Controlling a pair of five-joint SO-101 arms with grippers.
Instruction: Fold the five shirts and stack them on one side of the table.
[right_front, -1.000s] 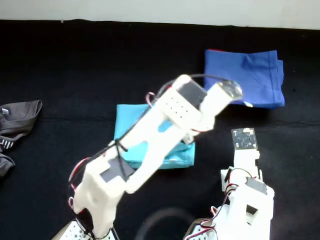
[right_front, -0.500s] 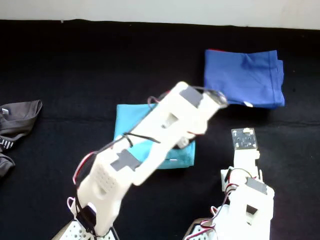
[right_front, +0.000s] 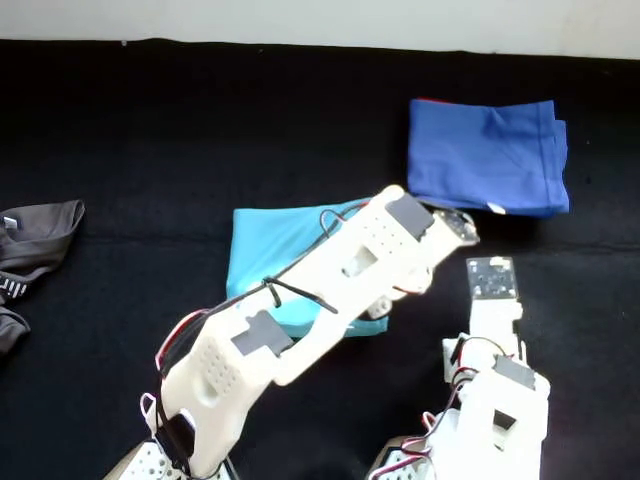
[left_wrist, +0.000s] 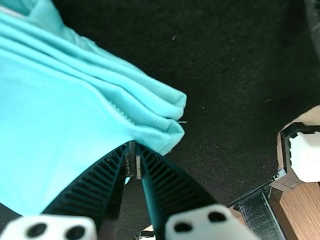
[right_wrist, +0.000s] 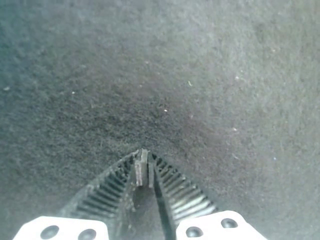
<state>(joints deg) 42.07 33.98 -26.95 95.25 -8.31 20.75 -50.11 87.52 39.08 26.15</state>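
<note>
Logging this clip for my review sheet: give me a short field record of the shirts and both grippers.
folded: blue shirt, far right; turquoise shirt, centre
unfolded: grey shirt, bunched at left edge
left gripper: shut, tips at the turquoise shirt's edge
right gripper: shut, over bare black table
stacking: turquoise shirt lies apart from blue shirt

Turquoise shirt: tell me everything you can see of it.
The turquoise shirt is soft knit cloth, folded into a rough rectangle, lying flat on the black table near the middle. Its layered edges show at one corner, slightly uneven. The left arm crosses above it; the left tool, shut, sits at its edge.
</note>
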